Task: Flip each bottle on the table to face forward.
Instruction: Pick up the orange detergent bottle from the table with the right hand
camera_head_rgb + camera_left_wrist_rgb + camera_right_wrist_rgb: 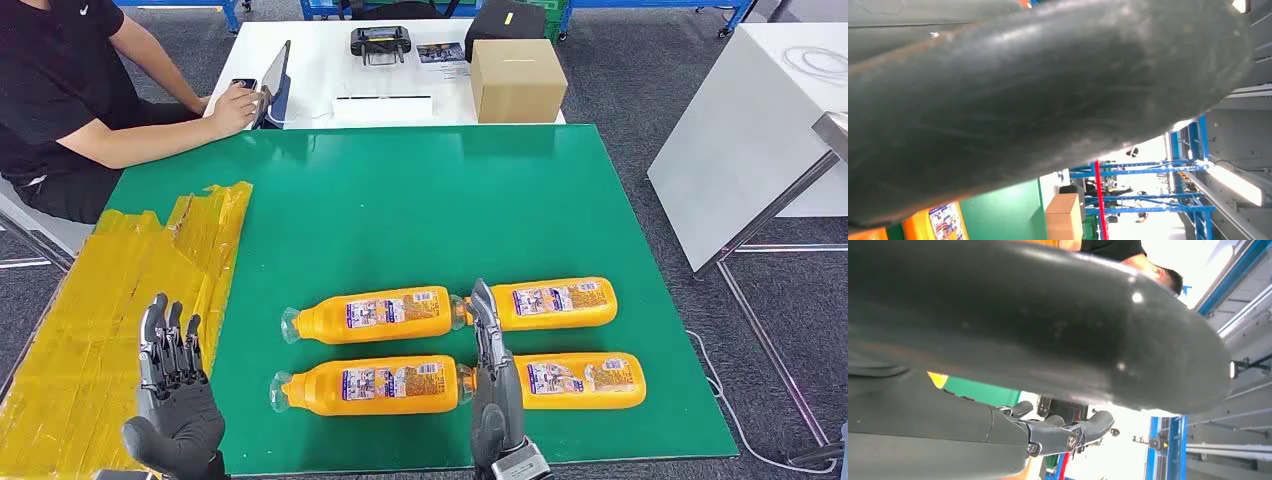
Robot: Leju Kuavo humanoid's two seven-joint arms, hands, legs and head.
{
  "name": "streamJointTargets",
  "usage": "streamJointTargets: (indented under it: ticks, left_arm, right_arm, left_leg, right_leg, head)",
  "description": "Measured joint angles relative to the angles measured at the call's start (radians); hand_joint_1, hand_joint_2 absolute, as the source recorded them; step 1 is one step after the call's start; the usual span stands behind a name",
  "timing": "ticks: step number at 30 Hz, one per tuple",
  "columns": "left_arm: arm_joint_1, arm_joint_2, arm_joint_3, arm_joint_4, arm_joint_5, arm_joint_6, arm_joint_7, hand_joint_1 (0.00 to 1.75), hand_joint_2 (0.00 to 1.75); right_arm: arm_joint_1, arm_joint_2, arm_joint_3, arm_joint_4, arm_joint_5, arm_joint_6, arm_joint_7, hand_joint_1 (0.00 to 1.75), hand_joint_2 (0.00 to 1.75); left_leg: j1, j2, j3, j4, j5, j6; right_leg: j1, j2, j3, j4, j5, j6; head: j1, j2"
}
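Observation:
Several orange bottles lie on their sides on the green table [400,200], in two rows, labels up. The far-left bottle [372,315] and near-left bottle [370,385] have clear caps pointing left. The far-right bottle [550,303] and near-right bottle [580,380] lie to the right of my right hand. My right hand [492,385] stretches out flat and edge-on between the left and right pairs, holding nothing; its fingers [1068,432] show apart in the right wrist view. My left hand [172,390] hovers palm up over the yellow taped area, fingers spread and empty. A bottle label [945,222] peeks in the left wrist view.
Yellow tape [130,300] covers the table's left part. A person in black [70,90] sits at the far left, a hand on a tablet [268,85]. A cardboard box [515,80] and devices stand on the white table [330,60] behind. A white table [760,130] stands at right.

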Motion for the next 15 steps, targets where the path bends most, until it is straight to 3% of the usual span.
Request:
streamJointTargets:
  ticks: [15]
  left_arm:
    - [-0.002,0.0,-0.002,0.008,0.0,0.0,0.0,0.0,0.0]
  right_arm:
    - [-0.004,-0.004,0.012,0.0,0.003,0.0,0.006,0.0,0.0]
  left_leg:
    - [0.0,0.0,0.0,0.0,0.0,0.0]
  right_leg:
    - [0.0,0.0,0.0,0.0,0.0,0.0]
  head:
    - [0.0,0.0]
